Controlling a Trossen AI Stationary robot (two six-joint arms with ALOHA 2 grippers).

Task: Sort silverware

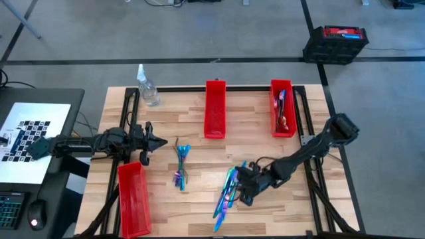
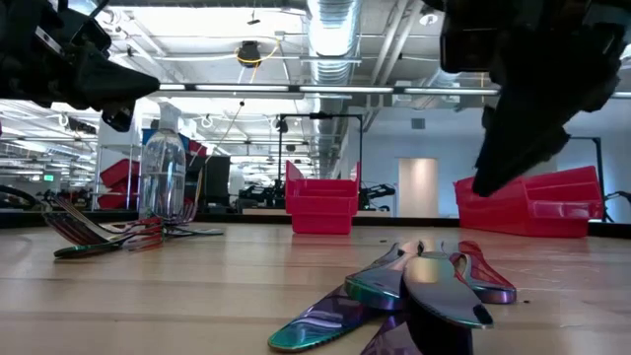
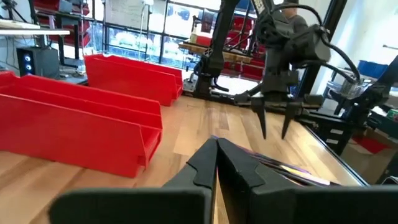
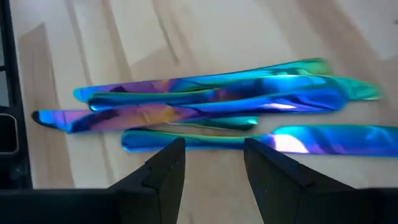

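Flanking silverware (image 1: 226, 192): 3 red bins (image 1: 214, 109).

No text, label, brand or number can be read anywhere. The sheet (image 1: 38, 130) on the side desk carries only a black-and-white checker pattern, and the red-and-black case (image 1: 335, 43) on the floor shows an unreadable pale strip.

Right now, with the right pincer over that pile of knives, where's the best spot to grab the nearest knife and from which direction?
Probably straight down from above, on the nearest knife at mid-length. It lies flat at the pile's edge, so one finger has bare table beside it. The right pincer is open but must still turn to straddle that spot, crosswise to the blade.
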